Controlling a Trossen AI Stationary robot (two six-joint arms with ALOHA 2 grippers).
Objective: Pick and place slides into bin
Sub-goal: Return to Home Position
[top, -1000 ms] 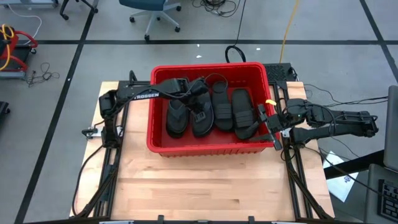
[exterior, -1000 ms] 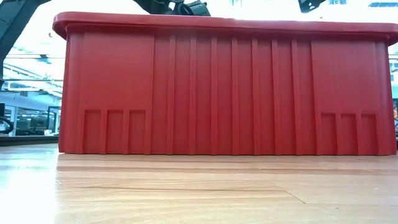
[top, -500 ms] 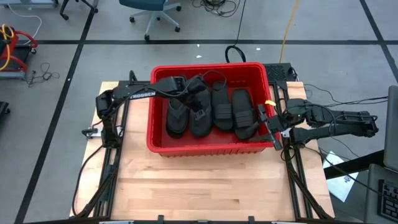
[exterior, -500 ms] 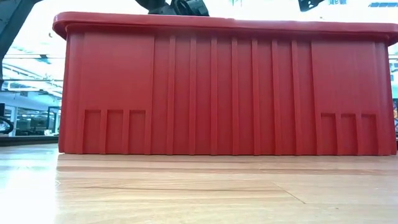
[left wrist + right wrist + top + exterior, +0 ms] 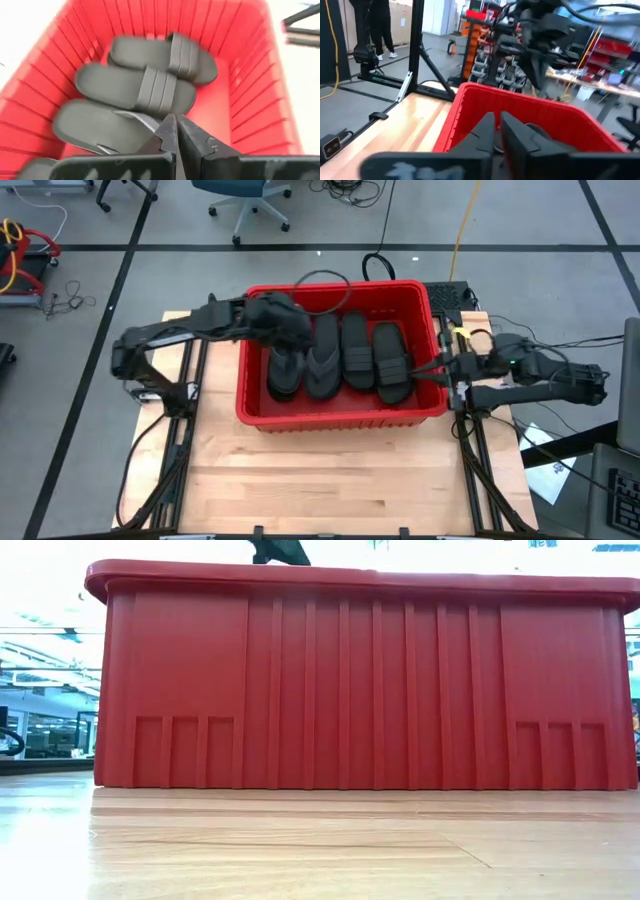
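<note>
1. Left hand (image 5: 176, 119): fingers pressed together, pinching nothing, hanging over the left part of the bin (image 5: 250, 95). For a clean trip home, best raised straight up above the rim first, then drawn back.
2. Directly beneath that hand: a thong slide (image 5: 95, 127), with a flat matte sole and a thin Y strap. Judged the likeliest snag for a low fingertip, so no sideways sweep before height is gained.
3. Just past the fingertips: two strap slides (image 5: 130, 87), side by side and touching, with wide ribbed bands over dull black rubber. Soft and grippy by the look, unlikely to slip unaided.
4. Around them all: glossy red plastic with ribbed walls and a thick rolled rim. From above, four slides (image 5: 357, 352) in a row inside, none seen outside the bin.
5. Under the bin: counter (image 5: 330, 480), pale smooth wood.
6. Farthest off: right hand (image 5: 445, 370), reaching in over the bin's far end wall, fingers drawn together on nothing. Better pulled away from the rim than along it.
</note>
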